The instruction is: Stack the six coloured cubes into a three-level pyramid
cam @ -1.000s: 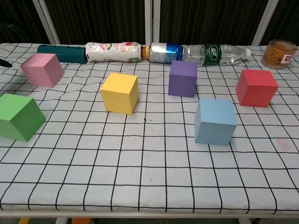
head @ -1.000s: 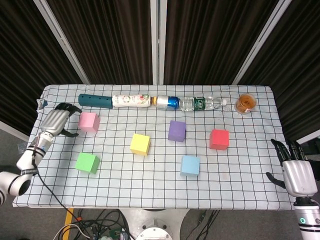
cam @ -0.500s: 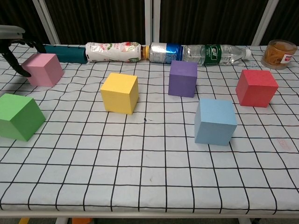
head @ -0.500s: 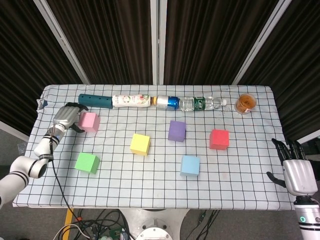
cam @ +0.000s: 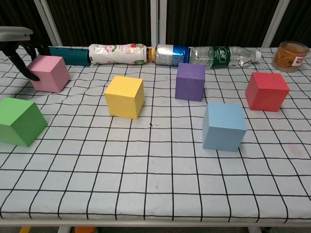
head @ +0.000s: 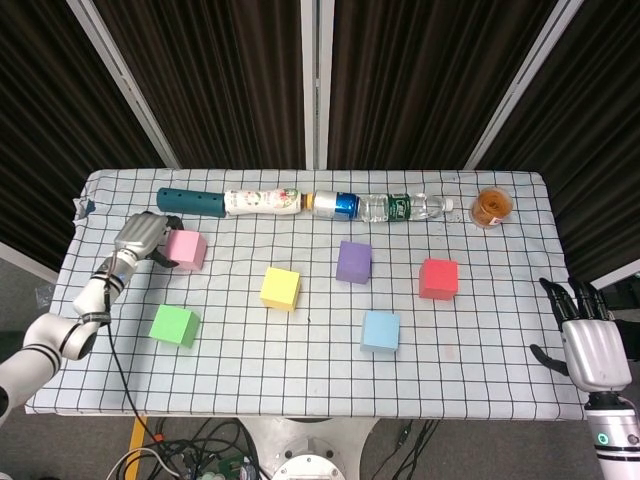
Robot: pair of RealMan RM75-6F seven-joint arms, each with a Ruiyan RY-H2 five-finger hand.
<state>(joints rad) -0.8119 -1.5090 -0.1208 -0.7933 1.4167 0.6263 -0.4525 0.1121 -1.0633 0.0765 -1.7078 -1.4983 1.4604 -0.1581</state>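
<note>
Cubes of coloured foam sit apart on the black-gridded white tablecloth (head: 300, 370), none stacked: pink cube (head: 187, 249) far left, green cube (head: 174, 325) nearer the front edge, yellow cube (head: 281, 288), purple cube (head: 354, 261), light blue cube (head: 380, 331), red cube (head: 438, 278); the left hand (head: 143, 238) is against the pink cube's left side, dark fingers (cam: 25, 65) touching it, though a full grip cannot be told; the right hand (head: 583, 335) hangs off the table's right edge, fingers spread, holding nothing; behind lie a teal tube (head: 190, 201), a floral white bottle (head: 262, 202), a blue can (head: 336, 204), a clear plastic bottle (head: 405, 207) and an amber-filled cup (head: 492, 207).
</note>
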